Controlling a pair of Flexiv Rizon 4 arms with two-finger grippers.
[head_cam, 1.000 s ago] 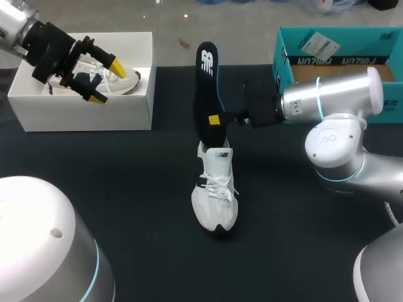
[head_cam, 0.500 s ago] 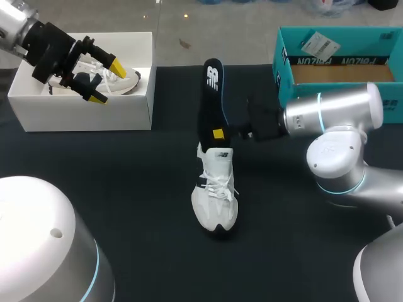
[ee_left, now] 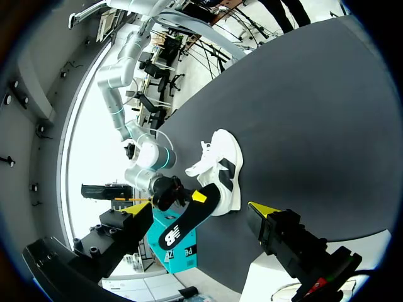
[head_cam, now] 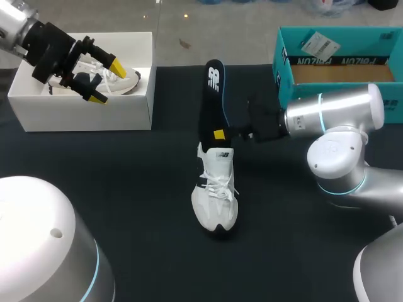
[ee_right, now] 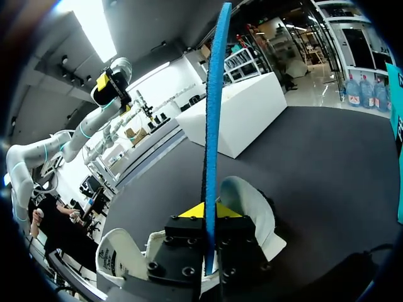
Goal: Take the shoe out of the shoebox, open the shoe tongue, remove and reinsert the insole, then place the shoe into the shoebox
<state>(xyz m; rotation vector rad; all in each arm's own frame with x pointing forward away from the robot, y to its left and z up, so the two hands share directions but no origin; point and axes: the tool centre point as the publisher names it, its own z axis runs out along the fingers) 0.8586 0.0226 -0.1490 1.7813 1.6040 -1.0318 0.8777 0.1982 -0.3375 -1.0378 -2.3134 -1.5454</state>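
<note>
A white sneaker (head_cam: pixel 215 196) stands on the black table, toe toward the near edge. A black insole (head_cam: pixel 210 100) with a blue rim stands nearly upright, its lower end at the sneaker's heel opening. My right gripper (head_cam: pixel 218 134) is shut on the insole low down; in the right wrist view the insole (ee_right: pixel 212 113) runs edge-on between the yellow tips of the gripper (ee_right: pixel 205 211), with the sneaker (ee_right: pixel 252 200) below. My left gripper (head_cam: pixel 101 80) hangs open over the white shoebox (head_cam: pixel 82 113), holding nothing. The left wrist view shows the sneaker (ee_left: pixel 225 170) and insole (ee_left: pixel 186 220) ahead of it.
A second sneaker (head_cam: pixel 123 80) lies inside the white shoebox at the back left. A teal cardboard box (head_cam: pixel 315 60) stands at the back right, behind my right arm. Black table surface (head_cam: pixel 126 176) surrounds the sneaker on both sides.
My right gripper has brought the insole down and slightly right toward the sneaker's opening, then held still. The left arm has not moved.
</note>
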